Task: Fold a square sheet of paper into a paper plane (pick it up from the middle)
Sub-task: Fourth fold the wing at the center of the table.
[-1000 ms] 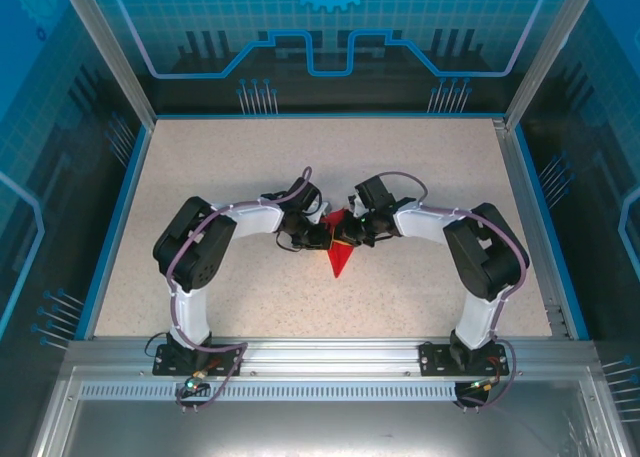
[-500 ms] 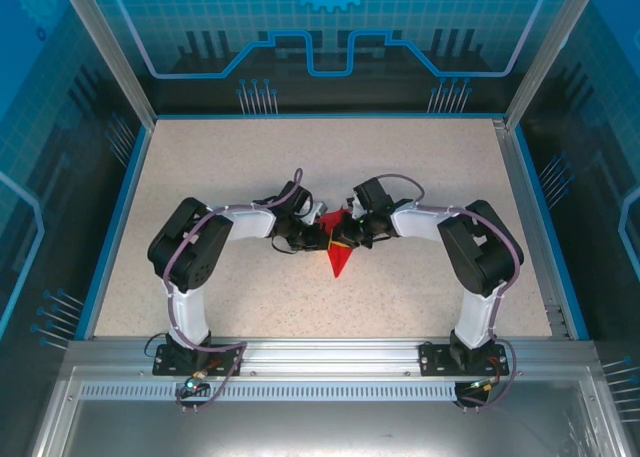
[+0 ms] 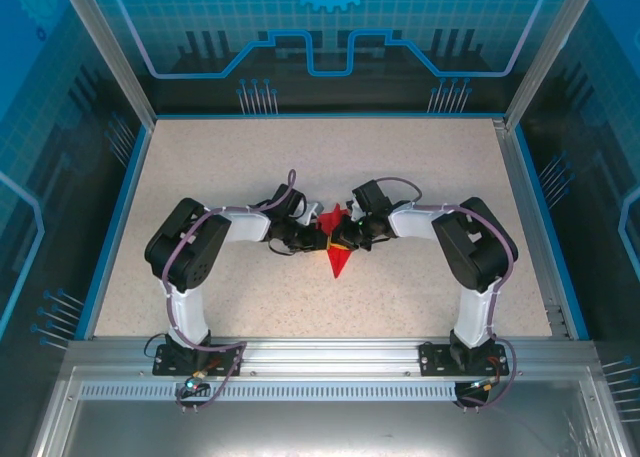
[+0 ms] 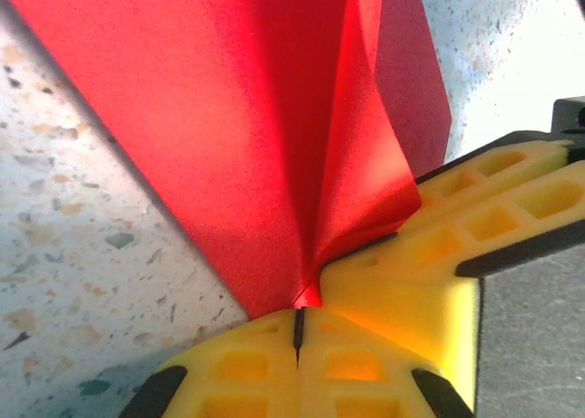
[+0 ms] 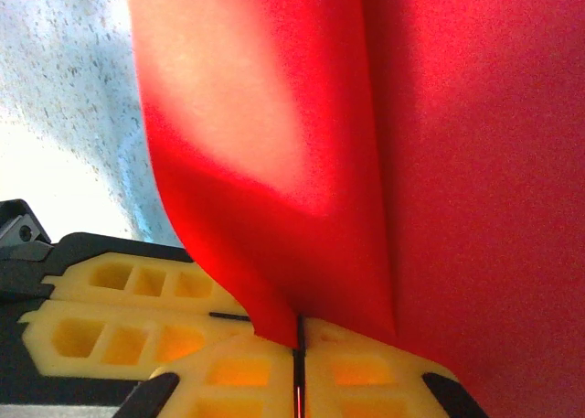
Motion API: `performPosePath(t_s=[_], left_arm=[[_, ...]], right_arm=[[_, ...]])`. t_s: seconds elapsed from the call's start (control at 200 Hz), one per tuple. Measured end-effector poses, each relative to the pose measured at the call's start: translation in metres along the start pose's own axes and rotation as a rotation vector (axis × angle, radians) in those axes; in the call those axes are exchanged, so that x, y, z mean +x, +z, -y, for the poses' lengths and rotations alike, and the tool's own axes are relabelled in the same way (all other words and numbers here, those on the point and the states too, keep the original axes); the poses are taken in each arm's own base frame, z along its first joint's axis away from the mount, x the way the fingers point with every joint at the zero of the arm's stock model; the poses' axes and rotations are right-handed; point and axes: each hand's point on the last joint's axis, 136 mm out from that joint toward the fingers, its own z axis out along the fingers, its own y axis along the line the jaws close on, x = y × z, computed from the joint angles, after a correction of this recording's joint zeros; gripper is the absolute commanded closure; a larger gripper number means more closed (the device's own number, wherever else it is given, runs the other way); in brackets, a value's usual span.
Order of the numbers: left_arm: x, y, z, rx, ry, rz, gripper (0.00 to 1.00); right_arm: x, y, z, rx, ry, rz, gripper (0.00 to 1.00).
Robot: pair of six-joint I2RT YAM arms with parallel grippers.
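Observation:
The square sheet of paper [image 3: 339, 260] is bright red and folded into a dart with its tip towards the near edge, at the table's middle. My left gripper [image 3: 322, 240] is shut on its left side and my right gripper [image 3: 346, 242] on its right, fingertips almost touching. In the left wrist view my left gripper [image 4: 299, 313] pinches a creased corner of the red sheet [image 4: 256, 116], and the right gripper's yellow fingers [image 4: 439, 253] press in beside it. The right wrist view has my right gripper [image 5: 297, 340] shut on a curled flap of the sheet [image 5: 457, 162].
The speckled beige table [image 3: 220, 167] has a blue rim and clear walls on three sides. Both arms bend inward from their bases [image 3: 195, 357] at the near edge. Open tabletop lies all around the paper.
My right gripper has sunk a little and the arms' wrists have drawn slightly closer together. The red sheet stays pinched between the grippers, with a flap now standing up a bit more at the far end.

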Motion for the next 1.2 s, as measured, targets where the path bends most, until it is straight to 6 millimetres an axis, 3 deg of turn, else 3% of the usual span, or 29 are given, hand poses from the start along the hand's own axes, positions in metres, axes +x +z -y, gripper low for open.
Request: performPosePath(t_s=[0.645, 1.2], left_arm=[[0.001, -0.007, -0.004, 0.055, -0.045, 0.014, 1.00], [0.008, -0.022, -0.015, 0.029, -0.135, 0.008, 1.00]], right_arm=[[-0.003, 0.005, -0.003, -0.035, 0.018, 0.008, 0.88], [-0.002, 0.006, -0.009, -0.077, -0.001, 0.004, 0.75]])
